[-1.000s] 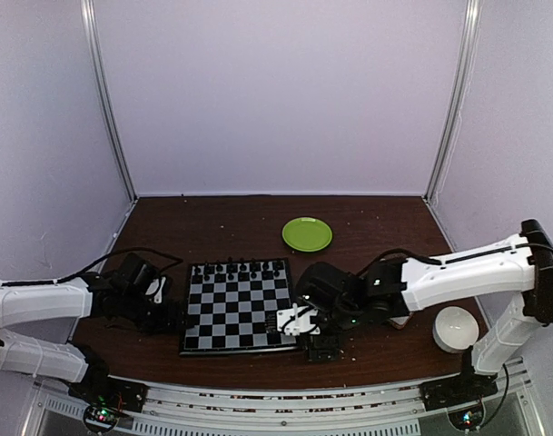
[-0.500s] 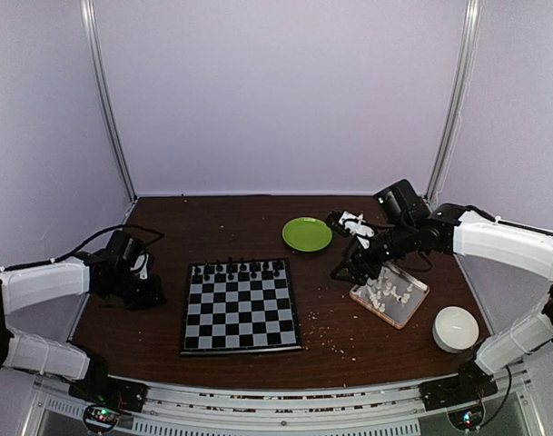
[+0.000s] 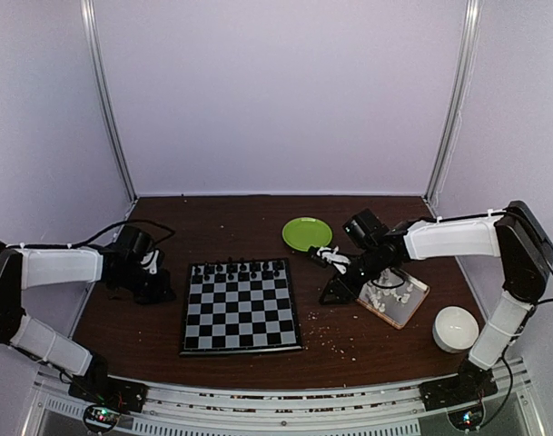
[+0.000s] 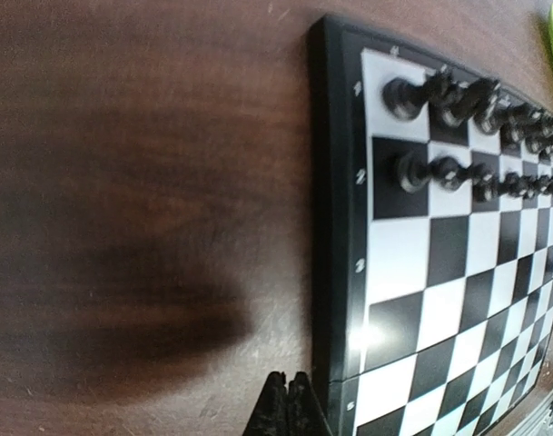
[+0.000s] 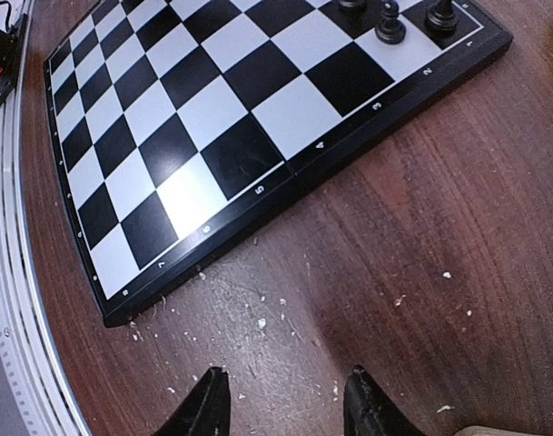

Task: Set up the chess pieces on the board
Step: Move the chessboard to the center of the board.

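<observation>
On the board [image 3: 240, 313] black chessmen [image 3: 238, 269] block far rows; rest open

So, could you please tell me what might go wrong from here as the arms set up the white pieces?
The white chess pieces lie jumbled in the clear tray, so the open, empty right gripper may pinch two or fumble one. Its arm hangs low beside the board, near the standing black chessmen, and could topple them. The shut left gripper, close to the board's rim, might nudge it.
</observation>
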You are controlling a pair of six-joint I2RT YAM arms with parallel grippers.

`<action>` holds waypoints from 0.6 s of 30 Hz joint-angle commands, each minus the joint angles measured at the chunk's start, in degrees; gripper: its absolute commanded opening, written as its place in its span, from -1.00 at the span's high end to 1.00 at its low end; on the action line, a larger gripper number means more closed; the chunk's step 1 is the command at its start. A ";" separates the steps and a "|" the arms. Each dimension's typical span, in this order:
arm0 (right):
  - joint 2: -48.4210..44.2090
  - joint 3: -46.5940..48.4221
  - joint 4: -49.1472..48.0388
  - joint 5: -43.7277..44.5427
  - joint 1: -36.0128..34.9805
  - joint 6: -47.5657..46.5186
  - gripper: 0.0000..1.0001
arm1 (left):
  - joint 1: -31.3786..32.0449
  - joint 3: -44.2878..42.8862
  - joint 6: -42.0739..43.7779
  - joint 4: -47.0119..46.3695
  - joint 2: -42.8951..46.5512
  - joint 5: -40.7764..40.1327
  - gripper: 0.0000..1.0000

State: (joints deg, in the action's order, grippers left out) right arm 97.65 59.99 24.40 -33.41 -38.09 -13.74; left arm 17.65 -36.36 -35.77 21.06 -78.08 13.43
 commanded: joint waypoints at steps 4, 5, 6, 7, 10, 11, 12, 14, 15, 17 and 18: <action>2.37 3.94 2.51 3.70 -3.55 -2.26 0.22 | -0.03 5.84 -1.03 -0.55 2.93 2.04 1.00; 2.63 4.25 2.83 4.21 -3.74 -2.63 0.22 | 0.12 6.54 -0.80 -0.53 3.02 2.24 1.00; 3.00 4.73 3.85 5.42 -4.12 -3.60 0.22 | 0.48 6.95 -0.17 -0.52 2.90 2.48 1.00; 3.52 5.58 5.23 7.48 -4.75 -5.39 0.23 | 1.11 7.18 0.52 -0.63 2.71 2.66 1.00; 3.54 6.38 6.78 10.99 -5.62 -8.68 0.26 | 3.67 8.07 0.13 -1.87 2.37 3.07 1.00; 3.15 6.19 6.80 11.12 -5.61 -9.31 0.26 | 4.62 8.52 -0.56 -2.98 2.17 3.40 1.00; 2.70 5.93 6.72 11.31 -5.55 -9.57 0.26 | 5.45 8.80 -1.07 -4.51 1.82 3.84 1.00; 2.23 5.53 6.79 11.22 -5.58 -9.92 0.24 | 7.92 8.41 -1.85 -6.82 0.32 4.50 1.00; 2.19 5.54 7.10 10.97 -5.55 -10.25 0.24 | 8.89 7.73 -2.16 -7.50 -0.78 4.73 1.00; 2.19 5.76 7.68 11.14 -5.51 -10.85 0.24 | 10.98 5.88 -2.31 -8.07 -3.05 5.01 1.00; 2.15 5.79 7.82 11.25 -5.46 -11.01 0.23 | 12.05 4.89 -2.32 -8.42 -4.27 5.08 1.00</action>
State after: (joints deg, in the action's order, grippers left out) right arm 100.73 65.01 30.37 -24.18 -43.55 -22.39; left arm 25.98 -29.63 -37.19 15.51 -77.80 16.82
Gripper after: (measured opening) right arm 0.381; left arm 0.004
